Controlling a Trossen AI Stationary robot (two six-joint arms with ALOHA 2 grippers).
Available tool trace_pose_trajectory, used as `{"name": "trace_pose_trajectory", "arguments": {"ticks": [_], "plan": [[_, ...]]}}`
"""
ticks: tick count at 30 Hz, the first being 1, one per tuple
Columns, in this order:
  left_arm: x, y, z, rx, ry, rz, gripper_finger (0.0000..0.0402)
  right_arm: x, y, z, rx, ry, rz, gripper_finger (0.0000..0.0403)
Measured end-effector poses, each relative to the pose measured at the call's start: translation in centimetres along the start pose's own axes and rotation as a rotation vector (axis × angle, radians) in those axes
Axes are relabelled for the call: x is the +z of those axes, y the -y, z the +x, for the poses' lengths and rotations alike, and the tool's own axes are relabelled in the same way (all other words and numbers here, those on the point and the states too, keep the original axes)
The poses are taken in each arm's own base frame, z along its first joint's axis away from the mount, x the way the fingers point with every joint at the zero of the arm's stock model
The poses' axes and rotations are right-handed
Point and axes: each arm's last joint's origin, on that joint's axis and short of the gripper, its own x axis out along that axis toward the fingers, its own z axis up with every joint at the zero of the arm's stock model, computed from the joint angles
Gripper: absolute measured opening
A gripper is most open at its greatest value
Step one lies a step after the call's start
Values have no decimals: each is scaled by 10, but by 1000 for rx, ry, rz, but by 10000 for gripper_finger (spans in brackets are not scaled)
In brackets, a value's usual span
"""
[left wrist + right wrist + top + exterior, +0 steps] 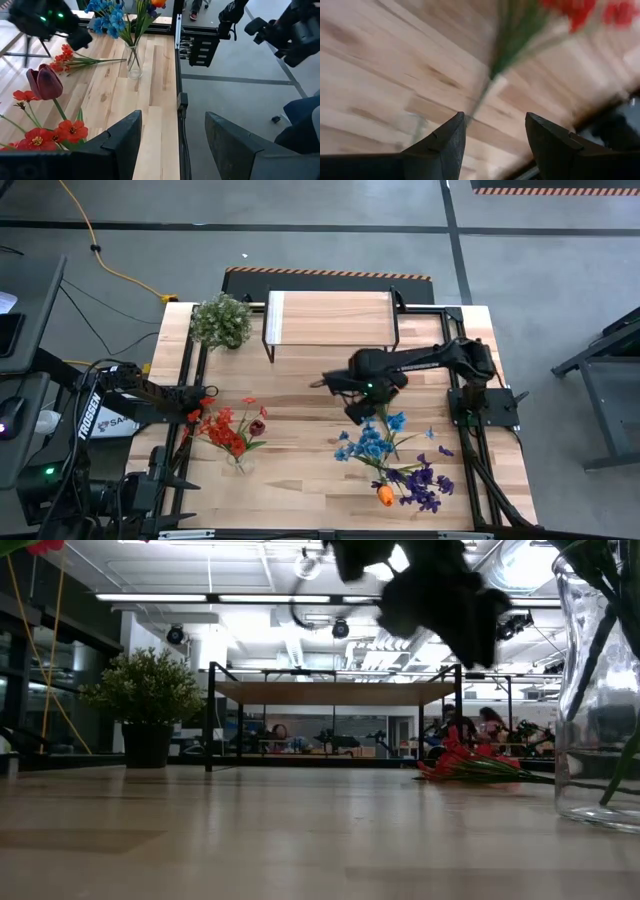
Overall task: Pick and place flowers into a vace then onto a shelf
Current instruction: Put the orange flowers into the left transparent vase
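Red flowers [228, 430] lie on table [300, 470], both grippers open.

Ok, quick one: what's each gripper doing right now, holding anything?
Left gripper: open, empty, at the table's left edge.
Right gripper: open, empty, over the table's middle.

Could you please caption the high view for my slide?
Right tool hovers over blue flowers in a vase; red flowers and the shelf wait nearby.

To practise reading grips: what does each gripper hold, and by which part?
Nothing. The left gripper and the right gripper are both open and empty.
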Motion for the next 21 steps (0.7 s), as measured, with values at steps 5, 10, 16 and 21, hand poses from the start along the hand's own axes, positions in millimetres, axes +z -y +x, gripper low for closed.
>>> {"name": "trace_pose_trajectory", "arguments": {"ticks": [5,10,16,21], "plan": [[4,-6,-4,-10,1,-15,250,-16,5,21,50,-28,-6,195],[6,-11,-6,-7,-1,-9,250,-27,0,30,136,38,-11,195],[7,-11,-7,-8,0,-11,250,-31,-2,55,131,38,-5,195],[7,-11,-7,-8,-1,-11,250,-28,1,72,110,46,54,195]]}}
